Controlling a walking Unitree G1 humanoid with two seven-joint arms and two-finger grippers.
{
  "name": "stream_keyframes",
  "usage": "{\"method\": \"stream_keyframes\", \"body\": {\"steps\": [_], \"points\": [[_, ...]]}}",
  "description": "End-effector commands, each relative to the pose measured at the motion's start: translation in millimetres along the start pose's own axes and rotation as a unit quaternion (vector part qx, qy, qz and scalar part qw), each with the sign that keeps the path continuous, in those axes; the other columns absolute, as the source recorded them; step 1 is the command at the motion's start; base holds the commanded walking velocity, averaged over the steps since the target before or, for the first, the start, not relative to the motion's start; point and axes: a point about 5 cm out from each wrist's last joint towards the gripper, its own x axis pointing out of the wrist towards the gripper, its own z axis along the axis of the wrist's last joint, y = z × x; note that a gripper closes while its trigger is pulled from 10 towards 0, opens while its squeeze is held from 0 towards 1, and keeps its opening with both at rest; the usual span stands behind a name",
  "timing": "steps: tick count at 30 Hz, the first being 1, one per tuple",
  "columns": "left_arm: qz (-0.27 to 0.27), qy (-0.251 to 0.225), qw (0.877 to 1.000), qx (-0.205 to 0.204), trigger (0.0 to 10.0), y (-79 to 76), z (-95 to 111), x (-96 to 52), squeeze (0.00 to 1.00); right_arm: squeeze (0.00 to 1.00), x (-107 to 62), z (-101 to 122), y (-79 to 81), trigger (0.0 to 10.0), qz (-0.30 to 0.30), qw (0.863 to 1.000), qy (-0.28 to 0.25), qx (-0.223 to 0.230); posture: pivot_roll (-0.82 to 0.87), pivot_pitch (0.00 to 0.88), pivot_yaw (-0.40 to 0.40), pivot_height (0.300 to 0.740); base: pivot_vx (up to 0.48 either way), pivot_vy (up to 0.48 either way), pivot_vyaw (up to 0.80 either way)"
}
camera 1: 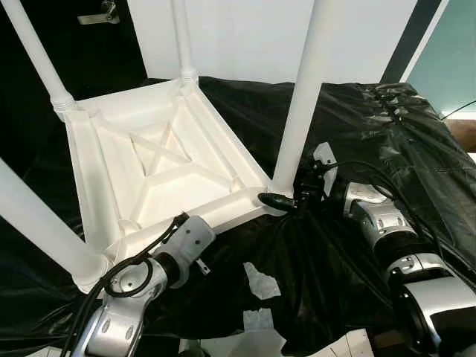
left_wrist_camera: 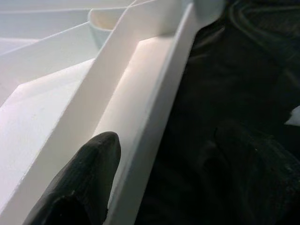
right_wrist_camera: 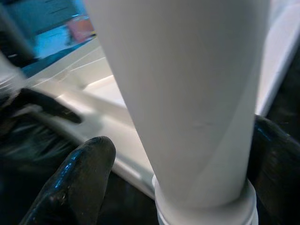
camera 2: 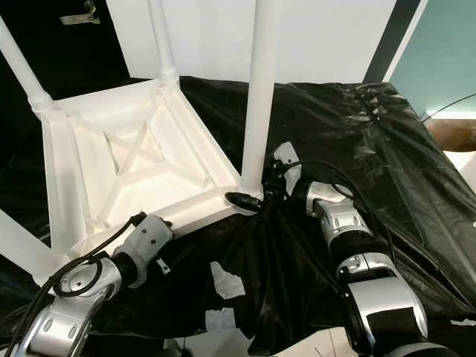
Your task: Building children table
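A white plastic children's table (camera 1: 160, 160) is seen turned upside down on a surface draped in crinkled black plastic sheeting (camera 1: 372, 141), its ribbed underside with a moulded cross facing up. The surface under the sheeting cannot be made out. Four round white plastic legs are noted standing up from the table's corners: a far-left leg (camera 1: 37, 56), a far leg (camera 1: 182, 37) near the white wall panel (camera 1: 253, 33), a near-left leg (camera 1: 41, 223) and a near-right leg (camera 1: 305, 89).

The right hand (camera 1: 297, 195) is placed at the foot of the near-right leg, just above the ribbed collar — one black finger (right_wrist_camera: 70, 187) is seen on one side of the leg and the other on the opposite side. The fingers are open around the leg, with a clear gap on one side, so it is not clamped.

The left hand (left_wrist_camera: 159, 178) is placed at the table's near edge rail (left_wrist_camera: 140, 108) — one black finger (left_wrist_camera: 79, 183) lies inside the rail's channel, the other outside over the black sheeting, so the fingers are apart and straddle the rail.

Two scraps of white paper (camera 1: 260, 282) are noted on the sheeting towards its near edge, between the two arms. A metal door handle (camera 1: 100, 15) is seen on the dark panel beyond the far-left corner.
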Motion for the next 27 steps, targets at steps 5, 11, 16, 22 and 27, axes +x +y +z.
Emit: {"method": "stream_keyframes", "body": {"steps": [5, 11, 16, 22, 27], "points": [[-0.037, 0.020, 0.999, -0.008, 10.0, -5.3, -5, -10.9, 0.00, 0.00, 2.1, -10, 28.1, 10.0, 0.104, 0.994, -0.002, 0.018, 0.18, 0.072, -0.057, 0.740, 0.000, 0.000, 0.00], [-0.036, 0.014, 0.999, -0.020, 10.0, -5.8, -4, -15.5, 0.00, 0.00, 1.6, -9, 30.7, 10.0, 0.099, 0.995, -0.012, 0.014, 0.18, 0.072, -0.055, 0.740, 0.000, 0.000, 0.00], [-0.047, -0.020, 0.997, -0.057, 10.0, -13.2, 5, -13.2, 0.00, 0.00, 3.1, -6, 21.4, 10.0, 0.061, 0.998, -0.025, 0.002, 0.17, 0.068, -0.047, 0.740, 0.000, 0.000, 0.00], [-0.077, -0.081, 0.987, -0.116, 10.0, -28.6, 20, -3.1, 0.00, 0.00, 14.5, -1, 13.9, 10.0, 0.031, 0.999, -0.034, -0.015, 0.16, 0.052, -0.052, 0.740, 0.000, 0.000, 0.00], [-0.078, -0.097, 0.982, -0.143, 10.0, -33.0, 25, 3.7, 0.00, 0.00, 28.1, 1, 14.0, 6.0, 0.028, 0.999, -0.028, -0.021, 0.17, 0.046, -0.059, 0.740, 0.000, 0.000, 0.00]]}}
